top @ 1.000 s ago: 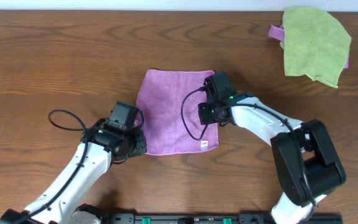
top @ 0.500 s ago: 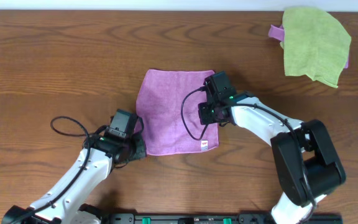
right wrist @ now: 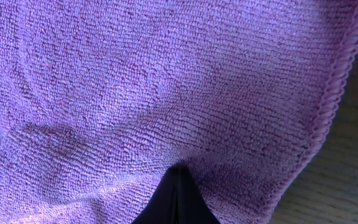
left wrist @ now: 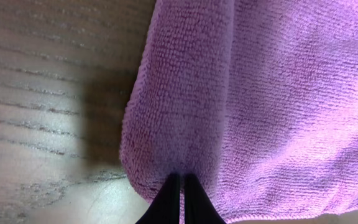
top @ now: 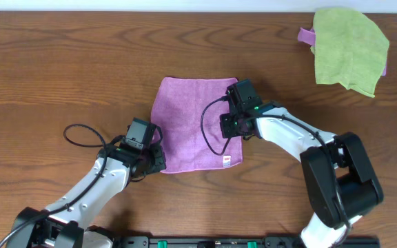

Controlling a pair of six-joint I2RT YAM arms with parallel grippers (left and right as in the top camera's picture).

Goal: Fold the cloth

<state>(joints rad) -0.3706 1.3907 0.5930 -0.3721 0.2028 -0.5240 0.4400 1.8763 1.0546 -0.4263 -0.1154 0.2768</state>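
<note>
The purple cloth (top: 191,124) lies spread flat on the wooden table, a small white label at its near right corner. My left gripper (top: 159,162) is at the cloth's near left corner. In the left wrist view its dark fingertips (left wrist: 172,186) are shut, with a sliver of the cloth (left wrist: 260,93) pinched between them and a ridge of fabric rising from them. My right gripper (top: 230,129) is over the cloth's right side. It (right wrist: 176,169) is shut, and its tip presses into the cloth (right wrist: 135,81) just inside the hemmed edge.
A lime-green cloth (top: 350,48) lies crumpled at the far right corner, with a bit of purple fabric (top: 306,34) showing under it. A black cable loop (top: 81,134) trails from the left arm. Bare wood surrounds the purple cloth.
The left arm came down, its wrist and elbow shifting inward, while its fingertips stayed at the cloth's near left corner. The cloth and the right arm have not moved.
</note>
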